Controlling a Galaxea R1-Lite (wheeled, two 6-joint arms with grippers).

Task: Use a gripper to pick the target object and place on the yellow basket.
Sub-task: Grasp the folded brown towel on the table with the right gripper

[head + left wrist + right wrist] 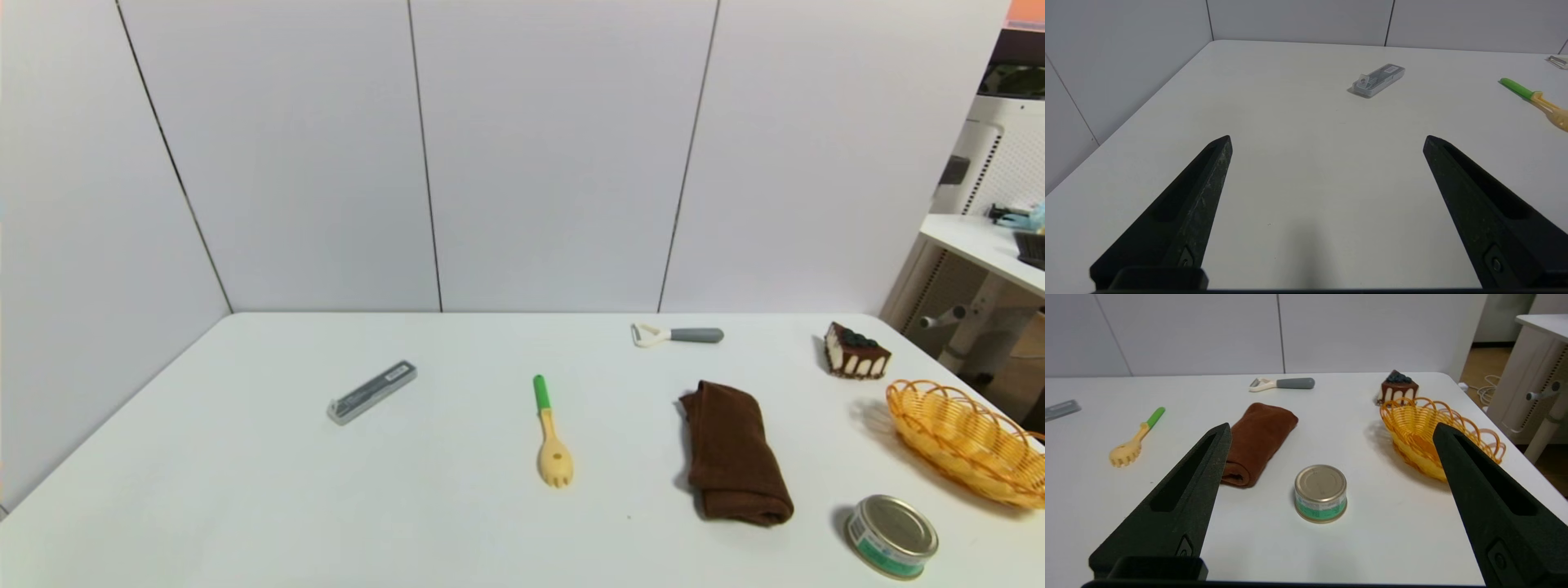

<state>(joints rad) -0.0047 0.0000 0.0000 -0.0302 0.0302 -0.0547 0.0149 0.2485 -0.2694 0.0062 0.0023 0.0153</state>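
Note:
A dark brown folded towel (735,452) (1257,435) lies flat on the white table, right of centre. The yellow woven basket (967,441) (1429,435) stands at the table's right edge, holding nothing. Neither arm shows in the head view. My right gripper (1329,430) is open, hanging over the near edge with nothing between its fingers; the towel lies beyond one fingertip and the basket behind the other. My left gripper (1327,139) is open over bare table at the left, far from the towel.
A silver tin can (891,535) (1321,493) stands near the front, between towel and basket. A cake slice (855,351) sits behind the basket. A peeler (676,335), a green-handled spork (551,433) and a grey case (372,392) (1379,79) lie farther left.

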